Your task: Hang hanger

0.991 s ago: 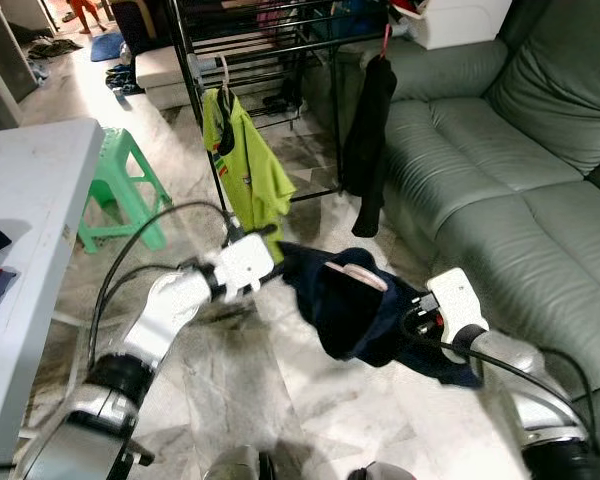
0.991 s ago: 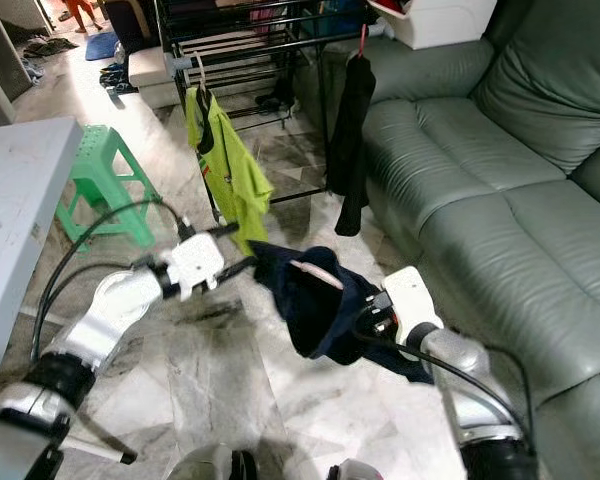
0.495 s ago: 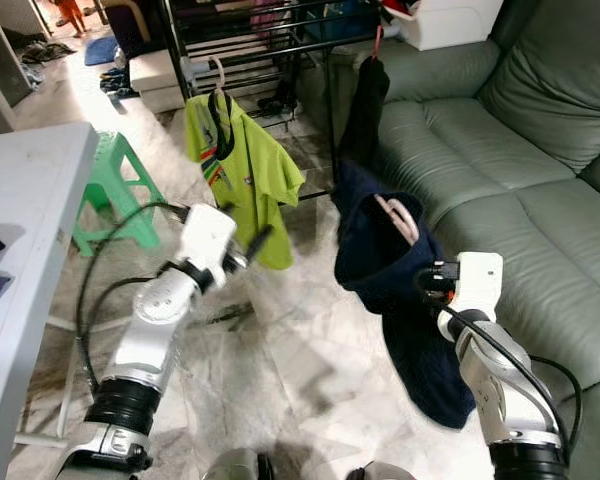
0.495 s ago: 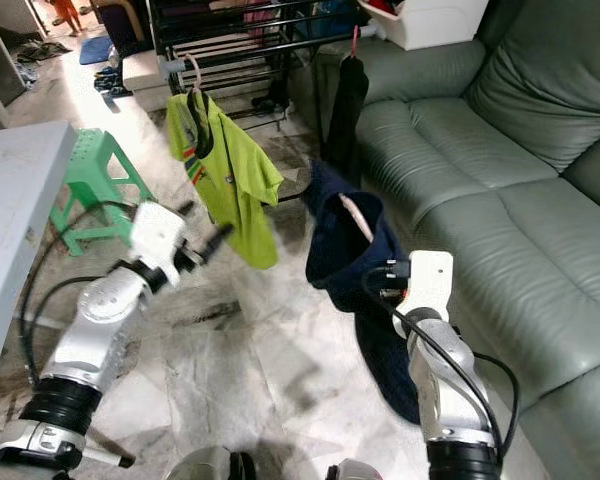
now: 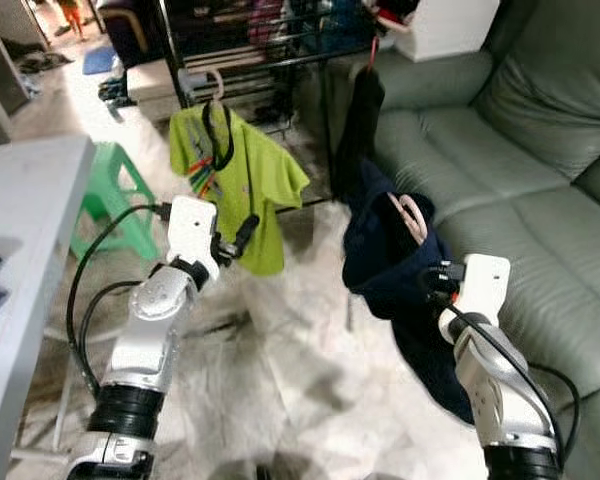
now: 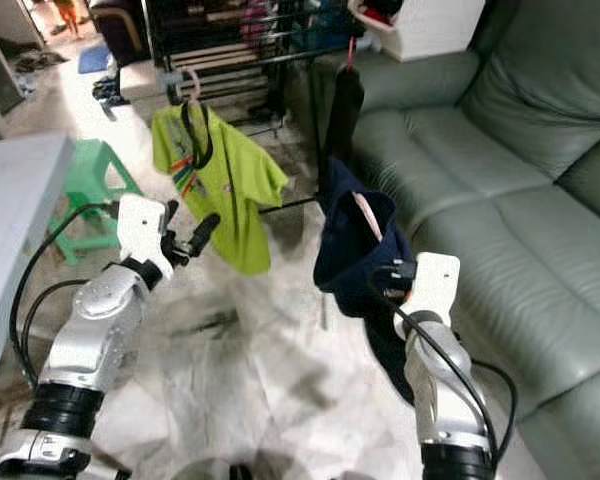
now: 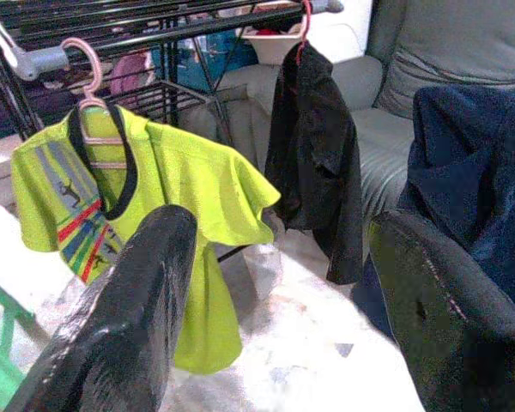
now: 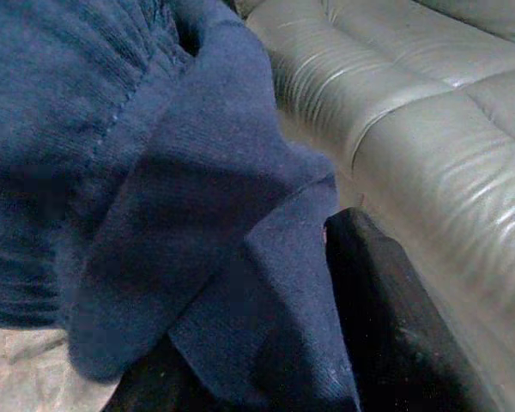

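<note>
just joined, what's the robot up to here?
It is hanging laundry. The right gripper holds up a navy garment with a pink hanger inside it, beside the green sofa. The left gripper is open and holds nothing. On the black drying rack hang a lime shirt and a black garment.

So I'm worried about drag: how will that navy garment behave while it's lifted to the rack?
Probably floppy: the navy garment droops in folds below the right gripper. Its hem hangs low, so it may swing or brush the floor.
</note>
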### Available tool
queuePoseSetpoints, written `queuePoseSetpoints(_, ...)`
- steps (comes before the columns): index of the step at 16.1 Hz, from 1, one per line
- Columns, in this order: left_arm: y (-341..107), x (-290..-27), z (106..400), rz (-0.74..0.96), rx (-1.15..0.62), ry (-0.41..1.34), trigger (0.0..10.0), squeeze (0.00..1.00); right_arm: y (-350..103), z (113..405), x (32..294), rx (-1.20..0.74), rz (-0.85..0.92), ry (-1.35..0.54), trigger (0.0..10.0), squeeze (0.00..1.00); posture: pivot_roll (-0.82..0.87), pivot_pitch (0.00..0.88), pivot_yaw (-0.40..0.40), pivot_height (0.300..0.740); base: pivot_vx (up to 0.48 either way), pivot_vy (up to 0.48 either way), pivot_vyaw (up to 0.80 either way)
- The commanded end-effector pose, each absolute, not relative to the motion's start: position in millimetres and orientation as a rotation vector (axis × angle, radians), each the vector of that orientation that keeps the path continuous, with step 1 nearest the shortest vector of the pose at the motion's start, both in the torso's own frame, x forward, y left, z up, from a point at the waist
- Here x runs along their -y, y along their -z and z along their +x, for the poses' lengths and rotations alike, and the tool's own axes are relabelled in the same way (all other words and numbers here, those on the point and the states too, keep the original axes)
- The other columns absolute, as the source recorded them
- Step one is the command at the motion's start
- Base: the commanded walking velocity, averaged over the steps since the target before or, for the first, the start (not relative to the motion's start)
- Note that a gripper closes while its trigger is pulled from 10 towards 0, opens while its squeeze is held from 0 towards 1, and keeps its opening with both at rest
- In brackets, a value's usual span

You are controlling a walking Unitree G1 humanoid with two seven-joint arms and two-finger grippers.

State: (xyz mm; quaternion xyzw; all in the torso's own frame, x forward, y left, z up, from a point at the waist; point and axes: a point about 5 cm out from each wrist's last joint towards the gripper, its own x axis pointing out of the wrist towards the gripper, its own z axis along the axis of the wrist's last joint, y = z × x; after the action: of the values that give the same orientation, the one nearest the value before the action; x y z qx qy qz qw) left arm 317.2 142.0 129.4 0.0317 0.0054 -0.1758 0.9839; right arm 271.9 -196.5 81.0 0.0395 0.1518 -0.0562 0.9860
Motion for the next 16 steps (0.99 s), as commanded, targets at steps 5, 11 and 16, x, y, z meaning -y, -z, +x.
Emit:
queuePoseSetpoints(5, -133, -142, 317, 0.069, -0.014, 0.342, 10.0, 0.0, -99, 279, 192, -0.222, 0.058, 0.076, 10.0, 0.0, -0.07, 0.007, 0.043, 0.74, 0.396, 0.0, 0.58)
queuePoseSetpoints(11, -136, -141, 319, 0.077, -0.011, 0.341, 10.0, 0.0, -107, 282, 195, -0.169, 0.036, 0.095, 10.0, 0.0, -0.07, 0.008, 0.044, 0.74, 0.408, 0.0, 0.44)
queuePoseSetpoints(16, -136, -140, 320, 0.082, -0.009, 0.338, 10.0, 0.0, -108, 286, 200, -0.166, 0.017, 0.146, 10.0, 0.0, -0.07, 0.008, 0.045, 0.74, 0.409, 0.0, 0.0)
